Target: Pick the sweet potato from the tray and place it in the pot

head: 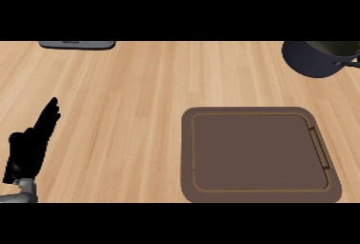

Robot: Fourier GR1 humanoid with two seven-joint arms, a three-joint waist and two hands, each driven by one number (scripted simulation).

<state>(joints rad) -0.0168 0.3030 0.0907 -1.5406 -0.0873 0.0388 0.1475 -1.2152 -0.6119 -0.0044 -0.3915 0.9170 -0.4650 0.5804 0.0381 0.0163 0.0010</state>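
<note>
A brown rectangular tray [259,155] lies at the lower right of the wooden counter, and nothing shows on it. The dark pot [320,57] stands at the top right corner, cut off by the view's edge, with a handle at its right side. No sweet potato shows anywhere in the head view. My left hand [32,143] rests at the lower left, fingers straight and pointing up, holding nothing. My right hand does not show.
A flat grey object [77,44] lies at the counter's far edge, top left. Bare wooden counter [126,105] spreads between my left hand and the tray.
</note>
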